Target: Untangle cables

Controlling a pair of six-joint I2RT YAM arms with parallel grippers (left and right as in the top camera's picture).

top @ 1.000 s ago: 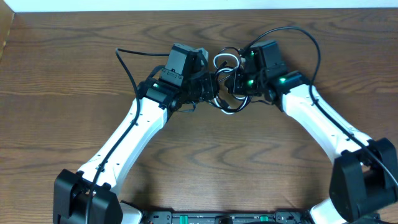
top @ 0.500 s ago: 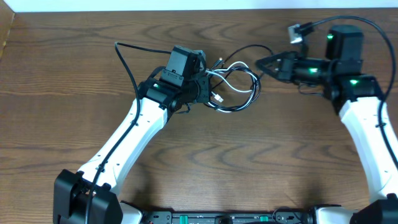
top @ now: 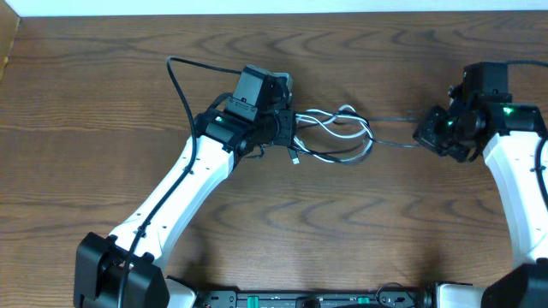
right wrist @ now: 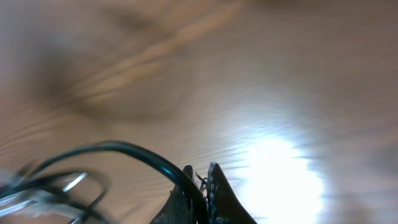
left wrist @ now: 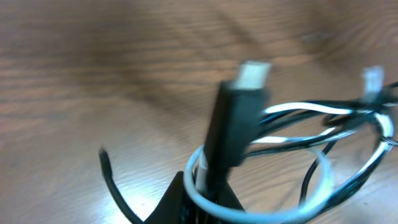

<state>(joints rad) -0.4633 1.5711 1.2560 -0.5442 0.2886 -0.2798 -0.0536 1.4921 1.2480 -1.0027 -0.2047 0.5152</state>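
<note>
Wood table (top: 103, 103): cables (top: 336, 137) hang in the air over mid-table betw the two grippers, in loose overlapping loops.
L side: left gripper (top: 289, 130) sits at the cables' left end. Jaws look pinched shut on the cables. Black plug (left wrist: 239, 118) w/ pale metal tip sticks up from the grip, white cord (left wrist: 326, 180) looped round it.
R side: right gripper (top: 425, 137) is well apart from the loops, off to their right. Jaws nearly together, clamped on one black strand (top: 394, 143).
Key relation: strand runs straight across from loops to right gripper and looks taut. Long axis = line betw grippers. L arm is nearer the loops.
Next, prob: pull apart along that line. Snag risk where loops cross.
Text/brands: none readable, wrist views too blurry.
</note>
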